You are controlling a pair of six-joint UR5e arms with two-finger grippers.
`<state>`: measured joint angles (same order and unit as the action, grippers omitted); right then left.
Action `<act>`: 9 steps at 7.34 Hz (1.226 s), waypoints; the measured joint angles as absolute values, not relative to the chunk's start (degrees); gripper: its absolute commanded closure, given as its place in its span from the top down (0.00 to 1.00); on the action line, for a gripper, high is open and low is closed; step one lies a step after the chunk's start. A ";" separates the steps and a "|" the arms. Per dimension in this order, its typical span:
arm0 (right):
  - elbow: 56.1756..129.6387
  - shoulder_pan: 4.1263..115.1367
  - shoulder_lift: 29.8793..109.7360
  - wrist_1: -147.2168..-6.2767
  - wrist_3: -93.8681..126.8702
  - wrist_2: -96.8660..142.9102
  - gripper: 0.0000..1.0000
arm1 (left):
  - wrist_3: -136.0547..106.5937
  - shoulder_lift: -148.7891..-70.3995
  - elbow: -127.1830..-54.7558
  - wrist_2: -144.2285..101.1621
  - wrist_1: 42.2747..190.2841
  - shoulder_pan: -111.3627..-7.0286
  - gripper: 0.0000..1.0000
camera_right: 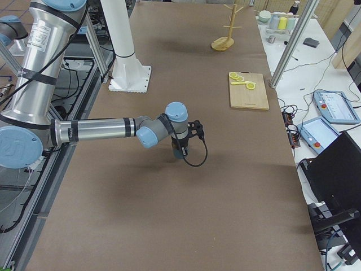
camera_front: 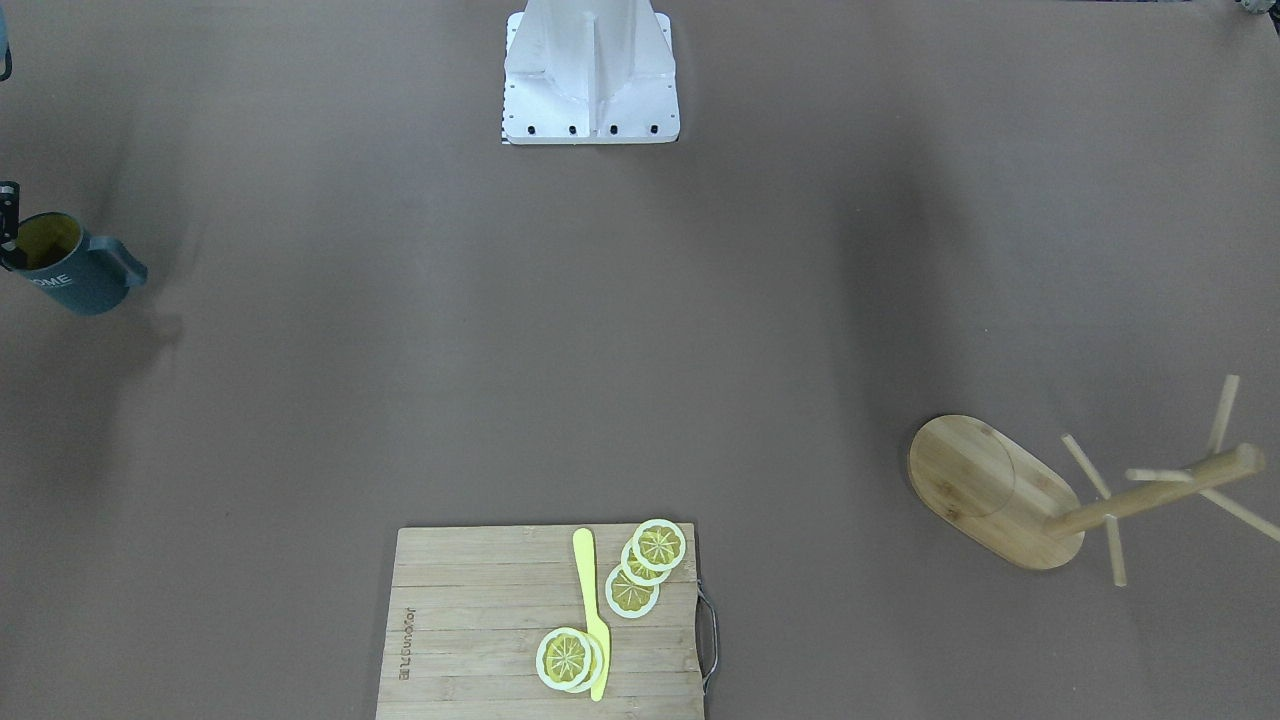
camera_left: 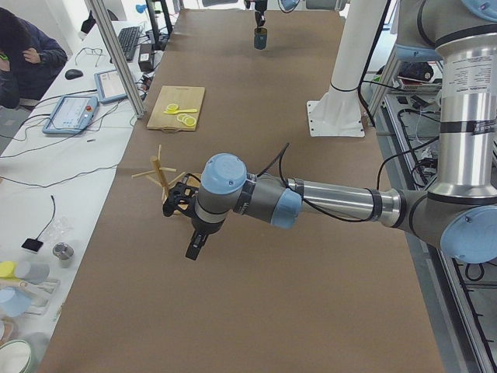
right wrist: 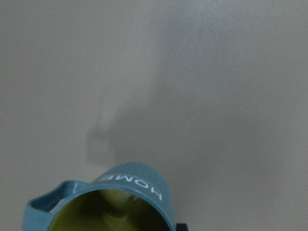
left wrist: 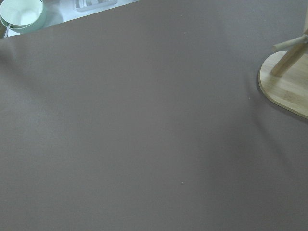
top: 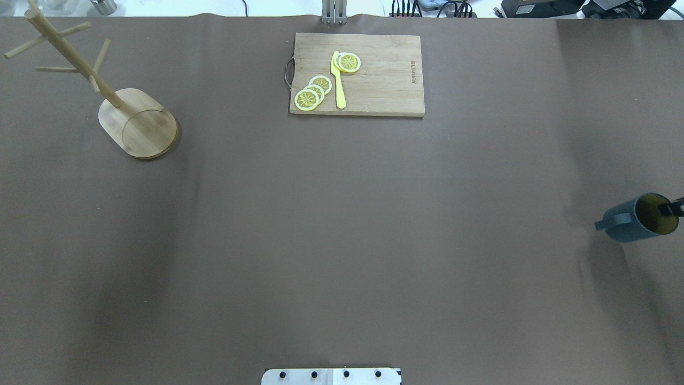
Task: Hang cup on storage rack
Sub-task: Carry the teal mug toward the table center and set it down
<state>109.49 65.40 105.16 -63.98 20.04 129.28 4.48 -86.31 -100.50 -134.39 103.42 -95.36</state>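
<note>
Closest to the right wrist camera, the cup [right wrist: 130, 192] is pinched by its rim in the clenched right claw [top: 671, 207], well apart from the storage rack [top: 138, 124] at the desk's [top: 342, 240] opposite end, handle pointing toward that rack, near which the left claw [camera_left: 192, 247] hovers, its grip unreadable.

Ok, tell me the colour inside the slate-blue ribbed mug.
Yellow inside the mug, clearest in right wrist view.

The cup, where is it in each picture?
Front-facing: cup far left edge.
Overhead: cup far right edge.
Exterior left: cup tiny, top middle.
Exterior right: cup near the middle.
Left wrist: not there.
Right wrist: cup bottom left.
Landmark: cutting board, in all four exterior views.
</note>
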 measured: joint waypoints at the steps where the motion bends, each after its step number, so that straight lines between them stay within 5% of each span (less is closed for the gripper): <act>1: 109.51 66.46 100.83 -68.76 20.46 129.30 0.00 | 4.48 -86.31 -100.45 -134.39 103.44 -95.36 0.99; 4: 108.83 64.25 81.85 -86.46 30.48 125.74 0.00 | 4.46 -86.46 -100.32 -134.37 103.43 -95.36 0.98; 9: 107.69 44.91 58.86 -98.72 70.80 113.91 0.00 | 4.31 -86.91 -99.78 -134.30 103.36 -95.28 0.98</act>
